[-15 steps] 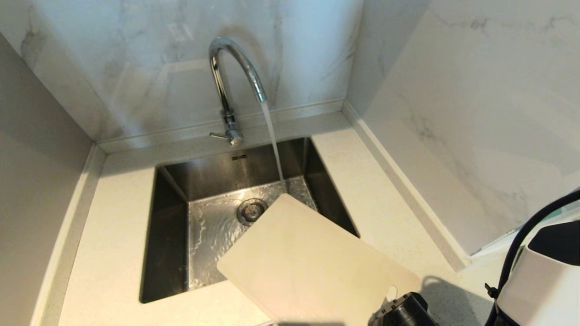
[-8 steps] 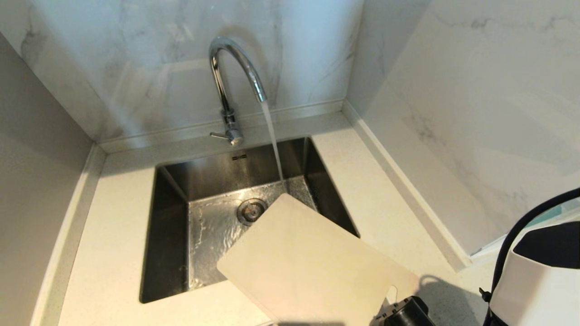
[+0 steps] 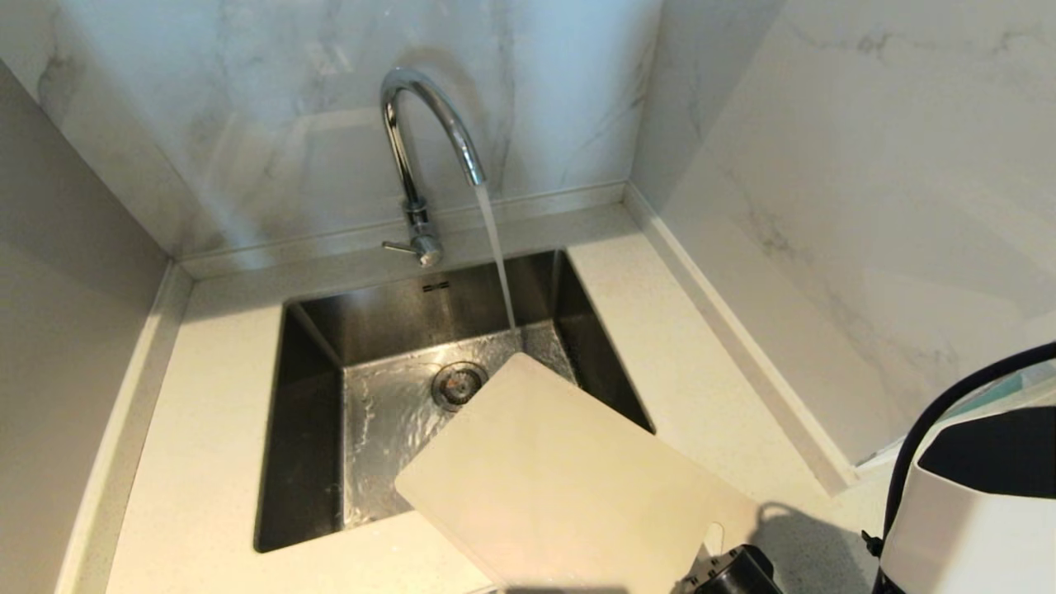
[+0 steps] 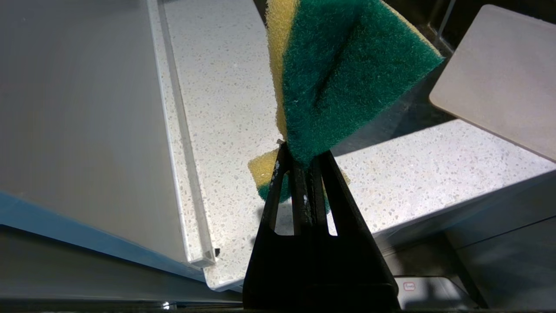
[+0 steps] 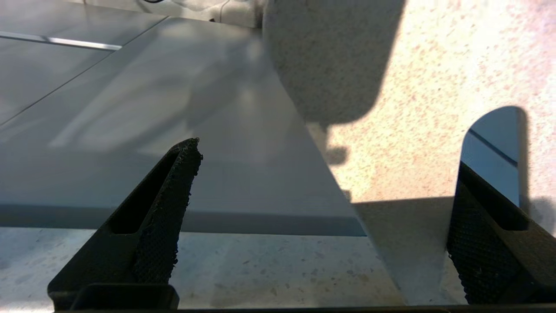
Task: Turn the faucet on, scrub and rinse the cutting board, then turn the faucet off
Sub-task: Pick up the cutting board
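The cutting board [image 3: 569, 478] lies slanted over the near right corner of the sink [image 3: 313, 429], its far rounded corner jutting out above the basin close to the drain [image 3: 456, 384] and its handle slot [image 3: 714, 538] resting back over the counter [image 3: 206, 462]. That placement looks deliberate: most of the board is propped on the sink's edge, yet the handle end sits within reach of the right arm. The faucet [image 3: 429, 132] is running, its stream of water [image 3: 497, 256] falling into the basin just beyond the board's far corner, so the board itself does not seem to be under the flow yet. The right gripper [image 5: 321, 208] is low beside the handle end, its two fingers [image 5: 169, 208] spread wide with the board's handle edge between them; judging by that, it is lining up to take the board by its edge so it can be steadied or tipped toward the water. The left gripper [image 4: 302, 163] waits off to the side over the counter, out of the head camera's sight, clenched tight on a corner of a yellow and green sponge [image 4: 343, 74], which stands up from the fingertips with the green scouring face outward. Holding it by a corner leaves most of the pad free for scrubbing once the board is secured.
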{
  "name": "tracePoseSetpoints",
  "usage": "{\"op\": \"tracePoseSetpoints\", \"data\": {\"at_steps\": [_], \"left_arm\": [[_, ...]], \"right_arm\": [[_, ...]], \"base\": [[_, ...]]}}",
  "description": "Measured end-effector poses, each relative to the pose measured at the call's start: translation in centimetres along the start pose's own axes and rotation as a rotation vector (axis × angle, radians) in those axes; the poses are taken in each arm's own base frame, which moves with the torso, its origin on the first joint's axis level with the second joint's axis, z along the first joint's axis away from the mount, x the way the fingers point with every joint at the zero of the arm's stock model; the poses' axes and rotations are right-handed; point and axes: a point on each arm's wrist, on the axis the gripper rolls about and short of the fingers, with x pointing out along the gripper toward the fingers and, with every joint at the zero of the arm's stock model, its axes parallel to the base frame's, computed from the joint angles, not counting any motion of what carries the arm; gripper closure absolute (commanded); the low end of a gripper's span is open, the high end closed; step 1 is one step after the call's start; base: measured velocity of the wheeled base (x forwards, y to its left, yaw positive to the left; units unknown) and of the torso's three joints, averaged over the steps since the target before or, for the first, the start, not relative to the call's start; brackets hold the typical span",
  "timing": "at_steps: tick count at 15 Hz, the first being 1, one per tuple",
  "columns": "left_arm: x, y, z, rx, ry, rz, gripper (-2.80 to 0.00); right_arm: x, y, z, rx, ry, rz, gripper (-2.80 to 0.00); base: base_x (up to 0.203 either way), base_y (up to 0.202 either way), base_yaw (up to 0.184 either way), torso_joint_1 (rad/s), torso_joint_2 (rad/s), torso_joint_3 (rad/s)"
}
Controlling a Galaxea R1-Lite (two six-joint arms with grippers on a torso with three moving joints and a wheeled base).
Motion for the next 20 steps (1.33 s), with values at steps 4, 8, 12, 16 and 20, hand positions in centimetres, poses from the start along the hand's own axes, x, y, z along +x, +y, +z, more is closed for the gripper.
{"op": "tracePoseSetpoints", "data": {"at_steps": [4, 8, 12, 16, 20], "left_arm": [[0.0, 0.0, 0.0, -0.002, 0.0, 0.001, 0.0], [0.0, 0.0, 0.0, -0.001, 0.0, 0.001, 0.0], [0.0, 0.0, 0.0, -0.002, 0.0, 0.001, 0.0], [0.0, 0.0, 0.0, -0.003, 0.0, 0.002, 0.0], [0.0, 0.0, 0.0, -0.001, 0.0, 0.001, 0.0]], "right_arm": [[0.3, -0.1, 0.1, -0.033, 0.003, -0.005, -2.8], [0.7, 0.1, 0.2, -0.046, 0.014, -0.005, -2.8], [0.7, 0.4, 0.6, -0.066, 0.057, -0.009, -2.8], [0.6, 0.6, 1.5, -0.106, 0.066, -0.029, -2.8], [0.6, 1.1, 2.1, -0.113, 0.056, -0.036, -2.8]], "base": [[0.0, 0.0, 0.0, 0.0, 0.0, 0.0], [0.0, 0.0, 0.0, 0.0, 0.0, 0.0], [0.0, 0.0, 0.0, 0.0, 0.0, 0.0], [0.0, 0.0, 0.0, 0.0, 0.0, 0.0], [0.0, 0.0, 0.0, 0.0, 0.0, 0.0]]}}
